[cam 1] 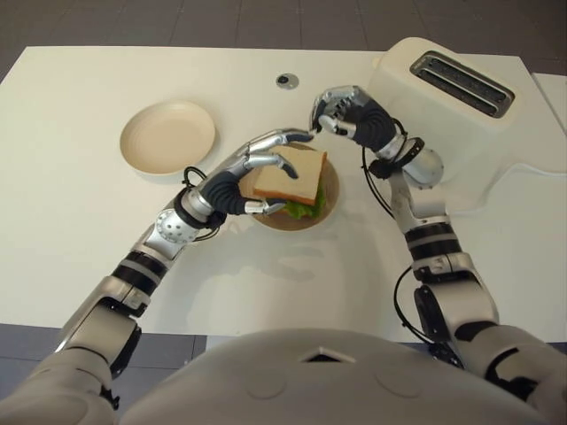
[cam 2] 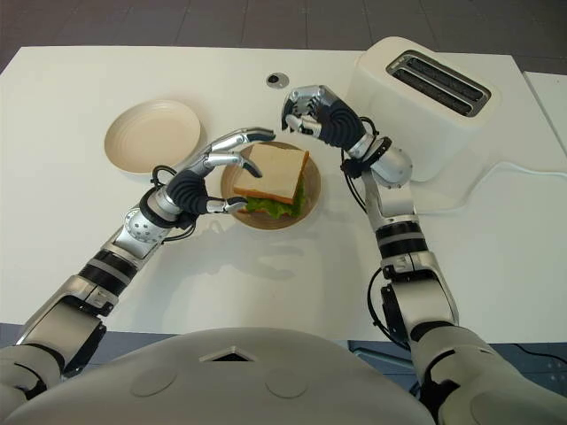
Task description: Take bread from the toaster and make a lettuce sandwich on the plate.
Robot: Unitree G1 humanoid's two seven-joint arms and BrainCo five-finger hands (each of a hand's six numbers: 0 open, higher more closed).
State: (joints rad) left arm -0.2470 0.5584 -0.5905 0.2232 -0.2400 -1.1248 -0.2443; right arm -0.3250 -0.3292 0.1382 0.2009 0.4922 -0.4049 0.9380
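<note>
White bread tops the sandwich point(cam 1: 291, 174) on the brown plate point(cam 1: 333, 188), lettuce point(cam 1: 301, 210) beneath; left hand point(cam 1: 235, 181) open, arched over its left edge, right hand point(cam 1: 354, 113) curled, empty, above the far rim; risk: left-hand withdrawal drags the top slice askew; bottom slice hidden.

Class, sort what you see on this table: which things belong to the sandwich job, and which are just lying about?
Job: toaster, bread, lettuce, brown plate.
Lying about: cream dish, round table fitting.
</note>
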